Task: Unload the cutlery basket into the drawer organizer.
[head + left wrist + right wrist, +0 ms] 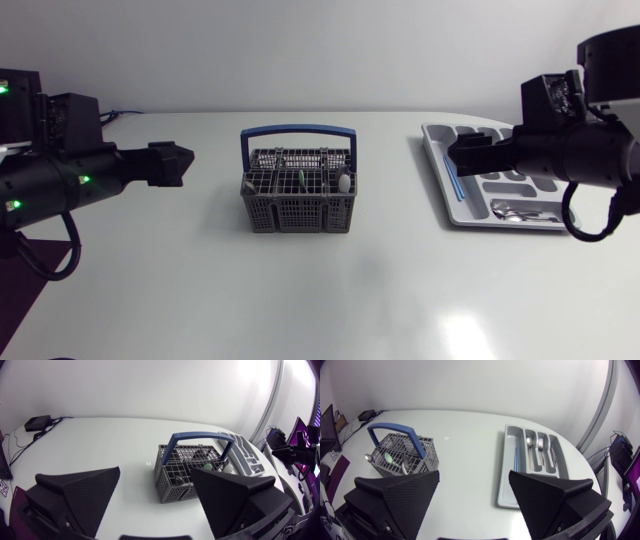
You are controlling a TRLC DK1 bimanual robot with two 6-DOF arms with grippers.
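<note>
The grey cutlery basket (298, 208) with its blue handle (298, 130) stands upright mid-worktop (330, 300). It holds a few pieces, one of them green-handled (299, 181). The grey drawer organizer (504, 480) lies well apart to the basket's right. A spoon (529, 442) and a fork (540, 445) lie in its middle compartments, and a thin blue item (516, 457) in the one nearest the basket. The left tool (155, 477) hangs left of the basket, fingers spread, nothing between them. The right tool (474, 477) hangs by the organizer's basket-side edge, also spread and empty.
</note>
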